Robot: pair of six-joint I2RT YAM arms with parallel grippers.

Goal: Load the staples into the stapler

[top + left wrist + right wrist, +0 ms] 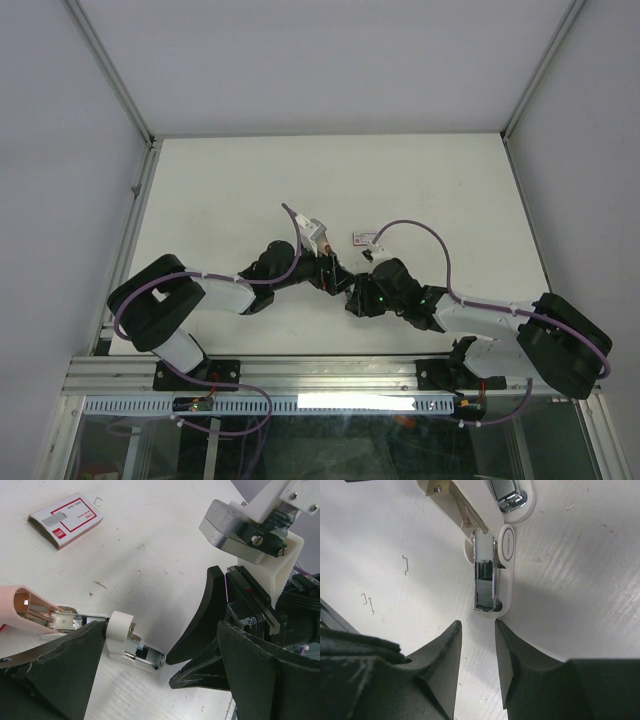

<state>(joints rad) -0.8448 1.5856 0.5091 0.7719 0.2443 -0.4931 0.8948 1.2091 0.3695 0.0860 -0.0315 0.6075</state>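
While the white table [400, 180] carries both arms toward its middle, the step in hand is judged to be the readying of the opened stapler, with the loading itself not yet done.

The left gripper [162, 622] is seen with its fingers spread wide. Nothing is clamped between them; only one finger [55, 670] lies across the hinge end of the stapler [120, 630]. The right gripper [476, 625] is held low with its fingertips a little apart and nothing between them, pointed at the free end of the stapler and just short of it.

The stapler is laid open on the table between the two grippers. Its white cover is raised, and its lower half faces up with the metal magazine [484, 580] exposed. Whether any staples sit in that channel cannot be told.

The staples [65, 519] are found in their red-and-white box, flat on the table and well apart from the stapler, touched by neither gripper. A few loose single staples [406, 564] are scattered on the surface nearby.

For the next move, a strip would have to be drawn from the box. A narrow, careful pinch is called for, with the strip lined up along the channel before it is lowered in.
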